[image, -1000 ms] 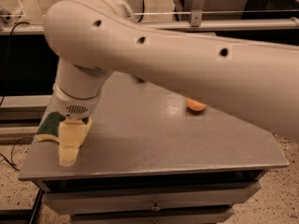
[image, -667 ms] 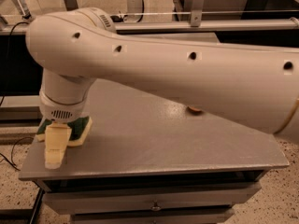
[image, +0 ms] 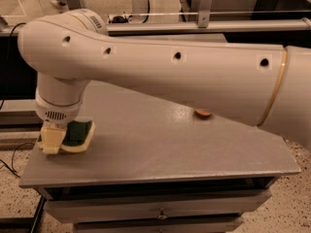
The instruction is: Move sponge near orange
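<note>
The sponge (image: 80,133), dark green on top over pale yellow foam, lies flat near the front left corner of the grey table (image: 160,149). My gripper (image: 54,141) hangs from the thick white arm (image: 184,76) and is down at the sponge's left end, touching or overlapping it. The orange (image: 202,113) sits to the right of the table's middle. Only its lower edge shows under the arm.
The table's left edge and front edge are close to the gripper. A drawer front with a small knob (image: 161,215) runs below the tabletop. Metal rails and frames (image: 204,23) stand behind the table. A cable (image: 12,165) lies on the floor at left.
The gripper has moved left and lower onto the sponge's left end. The arm has swung across the view and now hides most of the orange.
</note>
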You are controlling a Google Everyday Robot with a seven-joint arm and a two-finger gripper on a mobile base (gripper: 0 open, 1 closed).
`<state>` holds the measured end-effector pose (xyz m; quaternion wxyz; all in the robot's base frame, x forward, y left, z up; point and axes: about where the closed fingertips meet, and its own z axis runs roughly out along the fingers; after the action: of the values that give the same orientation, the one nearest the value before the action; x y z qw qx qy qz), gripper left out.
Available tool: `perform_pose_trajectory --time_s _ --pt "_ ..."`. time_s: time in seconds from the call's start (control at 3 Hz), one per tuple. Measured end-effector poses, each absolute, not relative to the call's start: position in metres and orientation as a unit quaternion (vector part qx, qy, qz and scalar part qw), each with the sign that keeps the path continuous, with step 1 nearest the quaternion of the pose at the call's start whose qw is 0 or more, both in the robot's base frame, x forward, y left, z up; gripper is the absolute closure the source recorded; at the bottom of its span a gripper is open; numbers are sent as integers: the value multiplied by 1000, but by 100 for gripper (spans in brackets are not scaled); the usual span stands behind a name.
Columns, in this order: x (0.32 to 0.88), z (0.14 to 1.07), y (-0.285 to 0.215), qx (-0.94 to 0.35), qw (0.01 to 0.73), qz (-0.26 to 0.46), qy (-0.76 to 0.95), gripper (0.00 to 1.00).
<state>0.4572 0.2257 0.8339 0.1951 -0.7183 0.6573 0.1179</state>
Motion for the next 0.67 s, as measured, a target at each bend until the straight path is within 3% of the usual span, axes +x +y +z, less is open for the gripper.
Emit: perform_pose_trajectory --time_s 0.67 --pt "480 850 187 -719 198 90 660 86"
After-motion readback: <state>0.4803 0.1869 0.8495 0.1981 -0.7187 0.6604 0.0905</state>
